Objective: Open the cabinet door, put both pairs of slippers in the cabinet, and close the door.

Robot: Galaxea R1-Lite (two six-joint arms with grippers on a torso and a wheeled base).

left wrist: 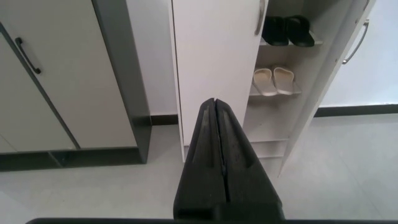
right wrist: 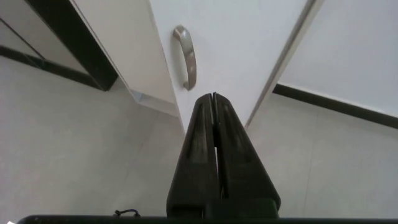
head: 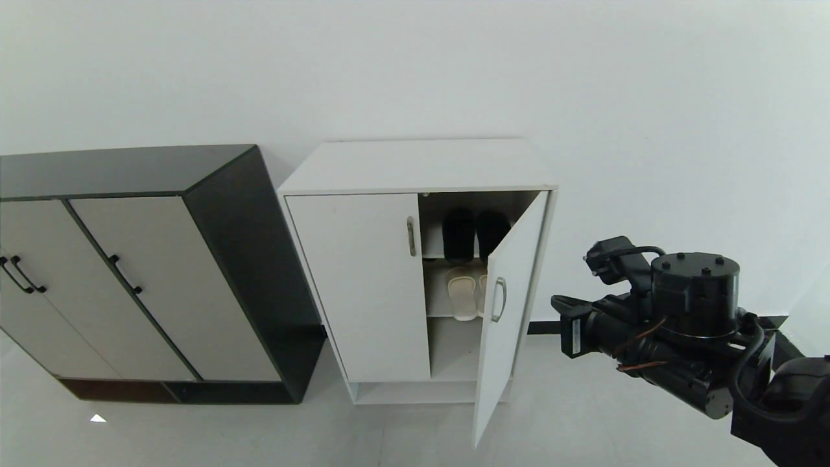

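Note:
The white cabinet (head: 415, 165) stands against the wall with its left door (head: 356, 285) shut and its right door (head: 512, 279) swung partly open. Inside, a black pair of slippers (head: 475, 233) sits on the upper shelf and a beige pair (head: 463, 292) on the shelf below. The left wrist view also shows the black pair (left wrist: 287, 31) and the beige pair (left wrist: 277, 81). My right gripper (right wrist: 214, 99) is shut and empty, close in front of the open door's outer face, just below its metal handle (right wrist: 183, 56). My left gripper (left wrist: 214, 102) is shut and empty, well back from the cabinet.
A dark cabinet (head: 246, 259) with grey doors stands to the left of the white one. Bare grey floor (head: 389, 434) lies in front of both. A black baseboard (head: 541, 327) runs along the wall to the right of the open door.

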